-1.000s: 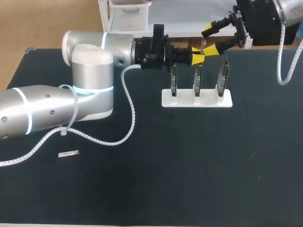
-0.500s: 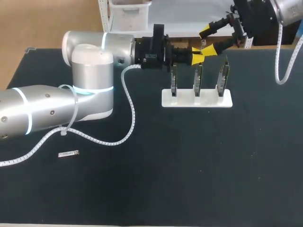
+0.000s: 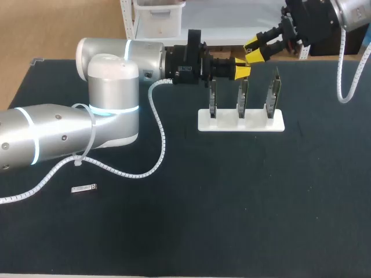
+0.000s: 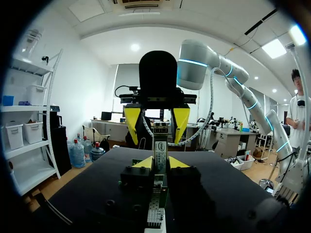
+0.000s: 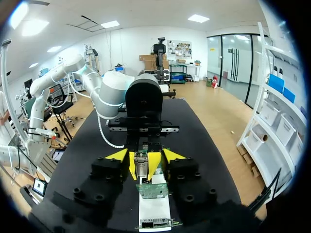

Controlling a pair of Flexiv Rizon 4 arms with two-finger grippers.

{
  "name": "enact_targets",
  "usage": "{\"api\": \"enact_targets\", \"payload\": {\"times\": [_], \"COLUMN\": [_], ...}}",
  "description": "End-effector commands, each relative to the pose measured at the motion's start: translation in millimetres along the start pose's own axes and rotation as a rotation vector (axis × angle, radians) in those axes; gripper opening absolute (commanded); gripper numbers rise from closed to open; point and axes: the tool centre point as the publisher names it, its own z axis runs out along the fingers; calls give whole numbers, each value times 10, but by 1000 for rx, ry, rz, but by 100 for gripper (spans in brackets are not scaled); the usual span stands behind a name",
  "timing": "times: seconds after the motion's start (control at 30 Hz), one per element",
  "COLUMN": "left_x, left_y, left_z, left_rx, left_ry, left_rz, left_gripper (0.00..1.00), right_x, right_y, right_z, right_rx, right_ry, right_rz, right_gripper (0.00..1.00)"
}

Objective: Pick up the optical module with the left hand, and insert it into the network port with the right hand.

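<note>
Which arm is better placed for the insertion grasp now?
Right. The right gripper is open, straddling the optical module clamped in the left gripper, close above the network port stand.

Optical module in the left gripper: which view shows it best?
Left wrist view: the optical module stands upright, label visible, clamped in the left gripper. The right wrist view shows only its end; in the head view it is too small to make out.

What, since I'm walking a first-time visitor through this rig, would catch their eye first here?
The bulky silver left arm stretched across the black table. Its left hand grips a small optical module at the far edge. It is nose to nose with the right hand, whose yellow-tipped fingers stand open. Just on their near side stands a white stand holding three upright port boards.
</note>
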Motion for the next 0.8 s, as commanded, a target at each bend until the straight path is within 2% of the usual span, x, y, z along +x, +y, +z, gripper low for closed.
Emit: {"api": "enact_targets", "payload": {"times": [0.03, 0.53, 0.57, 0.6, 0.63, 0.8], "left_x": [5, 5, 5, 5, 5, 5], "left_y": [21, 21, 21, 21, 21, 21], "left_z": [4, 4, 4, 4, 4, 4], "left_rx": [4, 4, 4, 4, 4, 4], "left_ry": [0, 0, 0, 0, 0, 0], "left_rz": [-1, -1, -1, -1, -1, -1], "left_gripper": [0, 0, 4, 94, 100, 100], "right_x": [10, 30, 29, 29, 29, 33], "right_y": [16, 12, 11, 10, 9, 4], "right_z": [3, 14, 14, 14, 14, 13], "right_rx": [5, 0, -1, -1, -2, -3], "right_ry": [3, 11, 11, 11, 12, 13], "right_rz": [2, 3, 3, 3, 3, 3], "right_gripper": [0, 0, 0, 0, 0, 0]}}
